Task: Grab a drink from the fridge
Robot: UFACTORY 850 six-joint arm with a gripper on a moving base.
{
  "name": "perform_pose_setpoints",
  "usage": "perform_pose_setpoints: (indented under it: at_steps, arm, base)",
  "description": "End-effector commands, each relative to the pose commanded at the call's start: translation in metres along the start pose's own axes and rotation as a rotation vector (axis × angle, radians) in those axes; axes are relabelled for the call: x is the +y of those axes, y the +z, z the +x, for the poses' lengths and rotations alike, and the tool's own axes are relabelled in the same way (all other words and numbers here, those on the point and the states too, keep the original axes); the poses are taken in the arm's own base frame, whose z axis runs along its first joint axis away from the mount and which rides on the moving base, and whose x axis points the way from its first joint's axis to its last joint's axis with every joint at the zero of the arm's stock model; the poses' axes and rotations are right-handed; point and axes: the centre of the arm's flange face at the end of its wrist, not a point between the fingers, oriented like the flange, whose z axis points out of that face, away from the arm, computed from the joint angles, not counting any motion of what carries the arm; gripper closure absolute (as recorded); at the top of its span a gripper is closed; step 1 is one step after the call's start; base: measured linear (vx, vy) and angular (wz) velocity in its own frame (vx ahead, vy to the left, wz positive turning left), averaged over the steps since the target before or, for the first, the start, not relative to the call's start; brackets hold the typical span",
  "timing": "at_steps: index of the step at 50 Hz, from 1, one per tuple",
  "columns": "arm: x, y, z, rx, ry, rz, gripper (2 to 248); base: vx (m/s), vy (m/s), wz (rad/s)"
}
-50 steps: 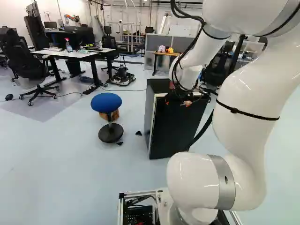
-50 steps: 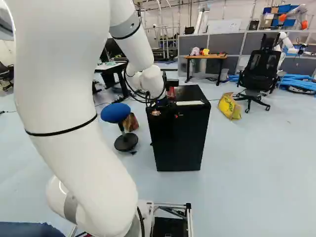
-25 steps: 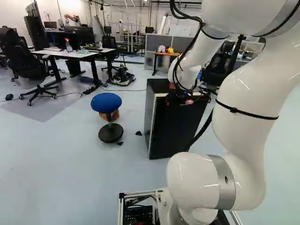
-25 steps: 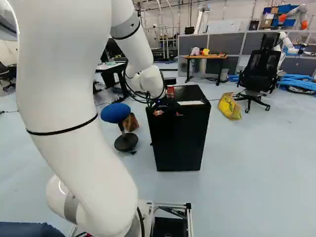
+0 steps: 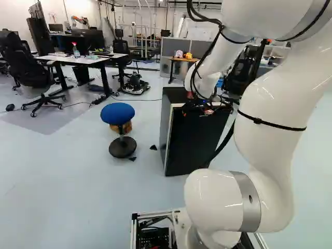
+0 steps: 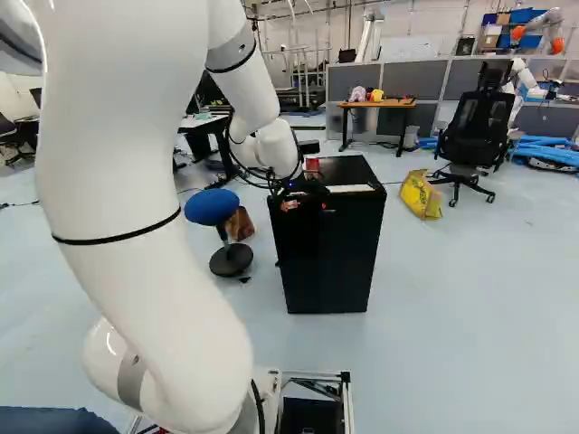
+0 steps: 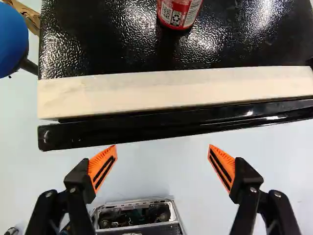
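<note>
L & R base cams, either side behind glossy white arm (image 5: pixel 275 98), face ahead, slightly down; wrist cam looks down, v. close. All share boxy black fridge (image 6: pixel 330 258) & round blue-topped stool (image 5: pixel 118 113).

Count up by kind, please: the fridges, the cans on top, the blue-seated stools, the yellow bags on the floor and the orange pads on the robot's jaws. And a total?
Black fridge: 1
Red can: 1
Blue-seated stool: 1
Yellow bag: 1
Orange pads on the jaws: 2
Total: 6
</note>
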Motion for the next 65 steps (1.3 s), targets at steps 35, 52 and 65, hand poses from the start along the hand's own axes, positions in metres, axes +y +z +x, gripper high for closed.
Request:
perform_pose_setpoints:
  at_steps: [35,52,65]
  arm:
    - [-0.001,0.003,0.005,0.002,-0.003,0.001,3]
    - [-0.001,-0.004,-0.007,-0.003,0.001,0.0,3]
    - [-0.002,-0.015,-0.029,-0.006,0.006,-0.001,3]
  base:
    - [0.0,0.0,0.0]
    - [0.0,0.0,0.0]
    - [0.0,0.0,0.0]
